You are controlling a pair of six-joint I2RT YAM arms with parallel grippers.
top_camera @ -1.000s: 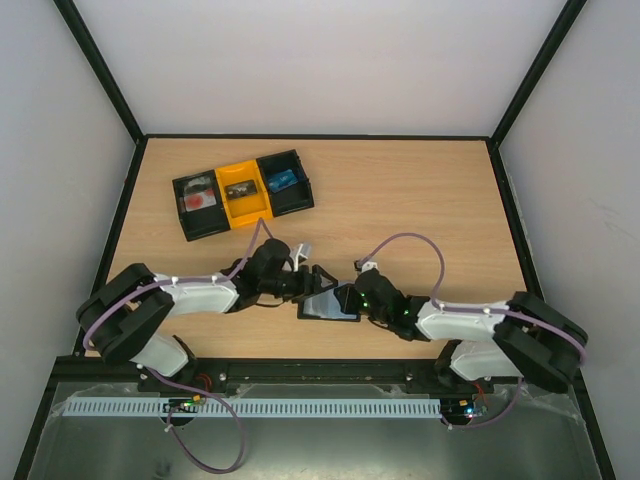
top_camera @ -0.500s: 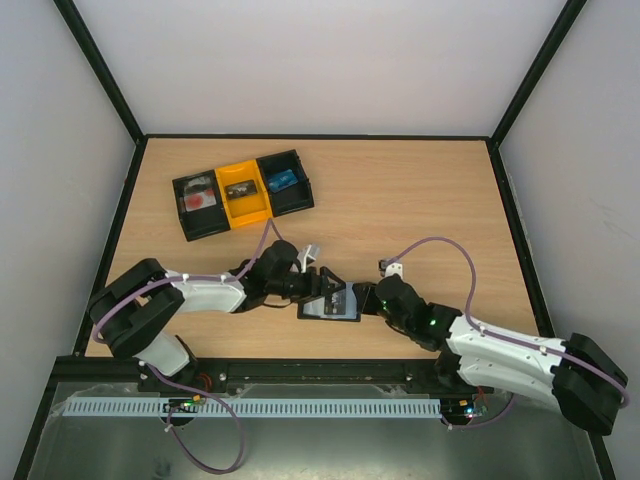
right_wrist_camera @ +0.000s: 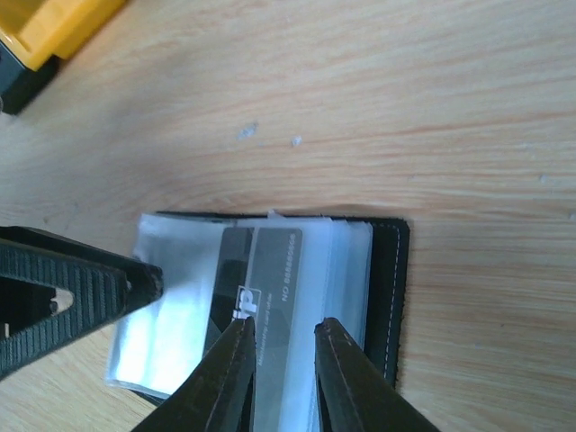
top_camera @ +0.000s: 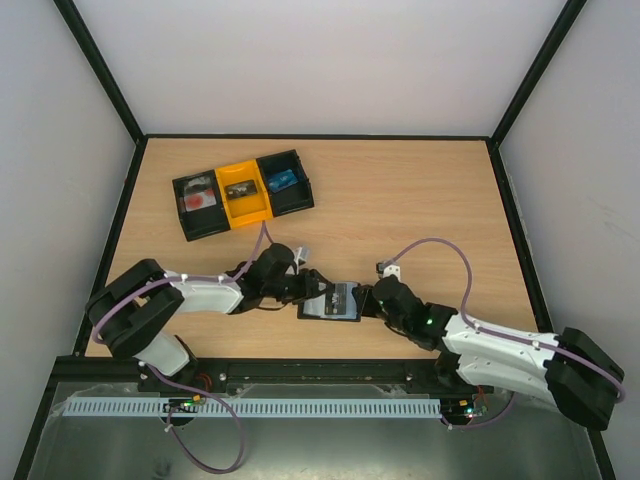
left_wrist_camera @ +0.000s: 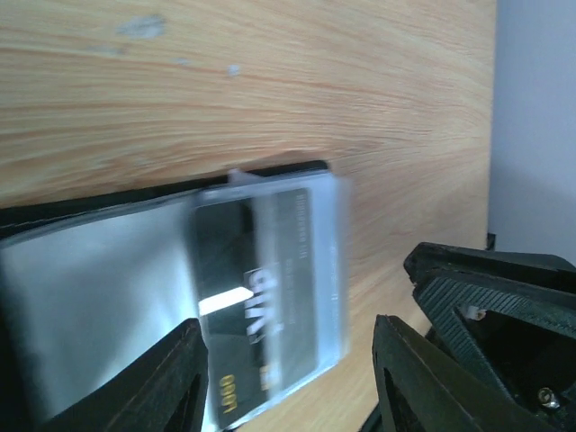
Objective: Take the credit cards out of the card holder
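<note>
Now card holder (right_wrist_camera: 393,288) under left gripper (left_wrist_camera: 288,326), spread wide; right gripper (right_wrist_camera: 284,326) narrowly apart, beside credit card (right_wrist_camera: 270,270).

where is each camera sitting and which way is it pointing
top external: above and behind, looking down on the wooden table; left arm and right arm both show.
left wrist: low, facing the flat black folding card holder; its wide jaws show.
right wrist: looking down on it; its narrow jaws show.
all views share the card holder.

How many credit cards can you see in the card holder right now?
1: a dark card in the top clear sleeve of the open card holder. More may be hidden in the sleeves underneath.
</note>
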